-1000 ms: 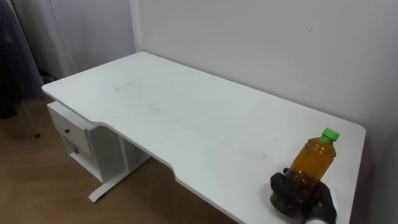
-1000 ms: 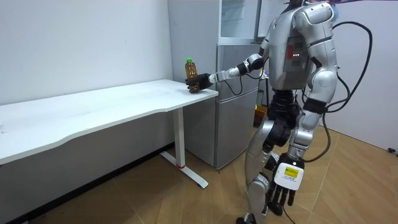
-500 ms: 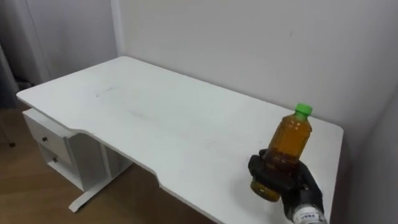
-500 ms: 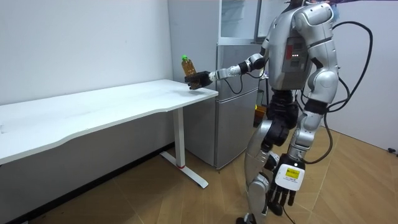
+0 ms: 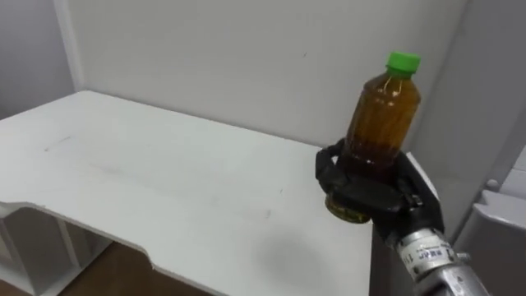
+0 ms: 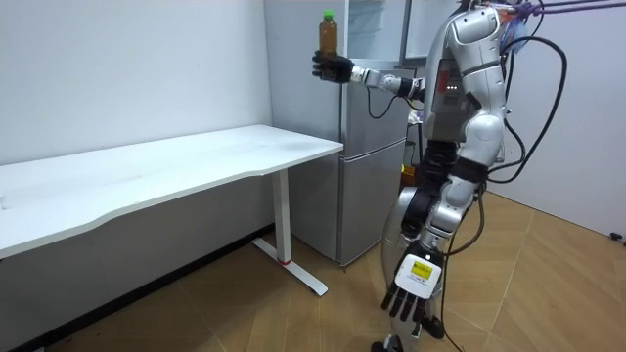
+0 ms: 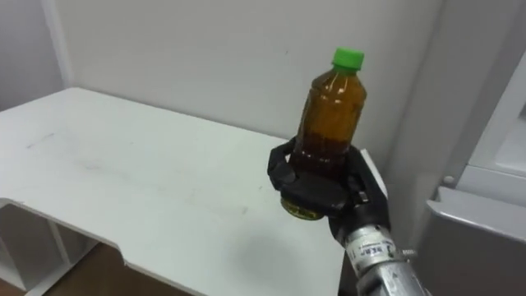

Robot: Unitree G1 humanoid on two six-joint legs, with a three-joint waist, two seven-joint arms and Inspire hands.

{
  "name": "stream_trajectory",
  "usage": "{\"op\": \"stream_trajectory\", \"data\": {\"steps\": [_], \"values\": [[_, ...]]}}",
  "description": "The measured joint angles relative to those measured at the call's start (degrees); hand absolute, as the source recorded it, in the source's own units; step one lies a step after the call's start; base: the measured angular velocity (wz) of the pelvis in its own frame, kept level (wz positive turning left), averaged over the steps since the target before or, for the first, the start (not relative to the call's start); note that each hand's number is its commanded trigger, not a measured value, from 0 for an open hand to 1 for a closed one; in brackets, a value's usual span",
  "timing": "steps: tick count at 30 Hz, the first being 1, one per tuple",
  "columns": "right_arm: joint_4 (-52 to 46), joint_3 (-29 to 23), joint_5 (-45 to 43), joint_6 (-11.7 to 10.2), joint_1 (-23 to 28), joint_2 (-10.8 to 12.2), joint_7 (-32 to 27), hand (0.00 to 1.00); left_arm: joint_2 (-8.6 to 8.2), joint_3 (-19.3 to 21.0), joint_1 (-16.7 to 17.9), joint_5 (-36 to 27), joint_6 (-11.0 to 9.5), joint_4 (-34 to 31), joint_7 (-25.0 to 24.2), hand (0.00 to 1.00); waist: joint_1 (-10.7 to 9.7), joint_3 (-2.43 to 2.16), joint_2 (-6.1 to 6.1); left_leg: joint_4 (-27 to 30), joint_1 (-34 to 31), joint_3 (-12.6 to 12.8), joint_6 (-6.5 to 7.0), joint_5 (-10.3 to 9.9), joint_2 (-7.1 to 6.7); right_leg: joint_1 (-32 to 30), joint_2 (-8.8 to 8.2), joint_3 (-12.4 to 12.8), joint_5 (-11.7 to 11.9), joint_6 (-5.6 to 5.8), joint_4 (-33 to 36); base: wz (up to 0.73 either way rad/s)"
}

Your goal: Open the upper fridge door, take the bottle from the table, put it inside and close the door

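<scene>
An amber bottle (image 5: pixel 380 115) with a green cap stands upright in my right hand (image 5: pixel 370 193), whose dark fingers are curled round its lower half. In the room view the bottle (image 6: pixel 328 34) is held high above the white table's (image 6: pixel 147 176) end, beside the upper part of the grey fridge (image 6: pixel 372 147), with my right hand (image 6: pixel 333 68) stretched out at chest height. My left hand (image 6: pixel 411 298) hangs open by my leg. The right eye view has the bottle (image 7: pixel 329 115) and my right hand (image 7: pixel 316 189) in its middle.
The white table (image 5: pixel 164 189) runs off to the left under the bottle, against a pale wall. The fridge's grey edge (image 7: pixel 477 230) stands at the right, close to my arm. I stand on wooden floor in front of the fridge.
My right hand has lifted the bottle from the table's corner up to chest height. My body has straightened and turned toward the fridge, and the eye views have shifted right.
</scene>
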Motion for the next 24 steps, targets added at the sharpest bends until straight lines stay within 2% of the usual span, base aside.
{"op": "stream_trajectory", "data": {"steps": [2,6,9,10,14,16,22,24], "values": [[-1.1,-1.3,0.0,0.0,0.0,-0.2,0.5,1.0,0.0,0.1,0.0,-0.1,0.1,0.9,0.0,0.0,-0.2,0.0,0.18,-0.1,0.7,0.0,-0.01,0.0,0.0,0.8,0.01,0.0,0.0,0.01,-0.1,0.0],[-4.7,-4.1,-1.5,0.1,0.0,-0.2,0.9,1.0,-0.23,0.0,0.3,-0.2,0.2,0.9,-0.2,0.0,-1.8,-0.01,0.85,-0.3,1.4,0.0,-0.04,0.0,0.0,1.7,0.16,0.1,0.1,0.04,-0.8,0.0],[-6.7,-5.1,-1.5,0.1,0.0,-0.2,1.1,1.0,-0.28,0.0,0.4,-0.1,0.2,0.8,-0.3,0.0,-2.6,-0.5,1.66,-0.8,2.3,0.5,-0.03,0.0,0.01,2.1,0.17,0.8,0.1,0.05,-0.8,-0.09],[-7.3,-5.8,-1.4,0.1,0.0,-0.3,1.5,1.0,-0.26,0.1,0.3,-0.1,0.1,0.8,-0.3,0.0,-3.1,-0.52,1.82,-0.9,2.7,0.5,-0.03,0.0,0.01,2.3,0.17,1.0,0.1,0.06,-0.7,-0.08],[-9.0,-8.7,-1.2,0.2,0.0,-2.0,0.9,1.0,-0.28,1.2,0.4,0.2,-0.1,0.8,0.0,0.0,-3.6,-0.61,1.79,-1.7,3.6,1.5,-0.04,0.0,0.12,2.5,0.29,2.0,0.1,0.06,-0.7,-0.14],[-9.8,-10.9,-1.2,0.2,0.1,-3.4,0.2,1.0,-0.2,1.5,0.7,0.2,-0.1,0.7,0.1,0.0,-5.0,-0.74,1.48,-1.6,3.8,1.8,-0.03,-0.1,0.17,2.8,0.25,2.1,0.1,0.08,-0.7,-0.02],[-13.3,-17.0,-2.0,0.8,1.1,-4.2,-1.0,1.0,-0.22,1.6,1.5,0.7,-0.1,0.7,0.1,0.0,-8.1,-0.71,1.26,-1.8,4.2,2.4,-0.13,-0.3,0.35,2.6,0.45,2.9,0.1,0.08,-0.7,-0.08],[-13.5,-18.3,-3.0,0.8,1.1,-5.2,-1.7,1.0,-0.22,1.6,1.5,0.8,-0.1,0.7,0.1,0.0,-8.8,-0.69,1.25,-1.8,4.7,2.8,-0.18,-0.5,0.5,2.7,0.57,3.1,0.1,0.08,-0.7,-0.11]]}}
